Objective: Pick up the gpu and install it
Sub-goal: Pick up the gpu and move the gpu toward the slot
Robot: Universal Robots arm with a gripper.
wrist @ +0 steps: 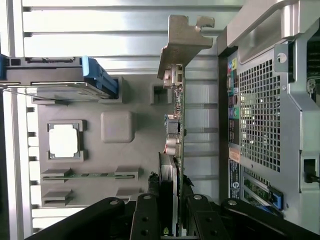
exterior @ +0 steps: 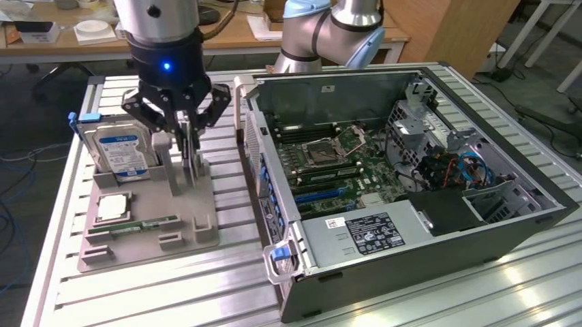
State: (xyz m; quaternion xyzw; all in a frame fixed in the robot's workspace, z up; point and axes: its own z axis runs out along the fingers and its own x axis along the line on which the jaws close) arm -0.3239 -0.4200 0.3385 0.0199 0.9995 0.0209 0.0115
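Clock directions read on the exterior view, centred on the gripper.

1. Gripper (exterior: pixel 187 139) – jaws drawn narrow, the fingers (wrist: pixel 148 212) clamped on the two faces of the gpu (wrist: pixel 175 125), one on each side.
2. Gpu – thin dark card standing on edge and upright over the grey holder tray (exterior: pixel 182 211). Its silvery bracket (wrist: pixel 184 37) reaches well out from the grip. Whether the lower edge has left the holder's slot cannot be told.
3. Step in hand, as judged: drawing the card out of the holder. A straight vertical pull with the card kept plumb looks best, since any tilt could bind it in the slot. The long overhang toward the bracket may sag or swing, so a slow pull is advised.
4. Hard drive (exterior: pixel 123 148) – 9 o'clock, upright in the same tray, just beside the gripper's outer links. This is the nearest edge to mind.
5. Processor chip (exterior: pixel 114 206) and memory stick (exterior: pixel 136 223) – 7 to 8 o'clock, lying low in the tray, apart from the card.
6. Computer case (exterior: pixel 409 272) – 3 o'clock, its near wall close to the tray, so the corridor on either side of the card is tight. Room is open straight upward.
7. Motherboard (exterior: pixel 332 160) – 3 to 4 o'clock, exposed inside the open case.
8. Arm base (exterior: pixel 323 37) – between 1 and 2 o'clock, behind the case, well apart.
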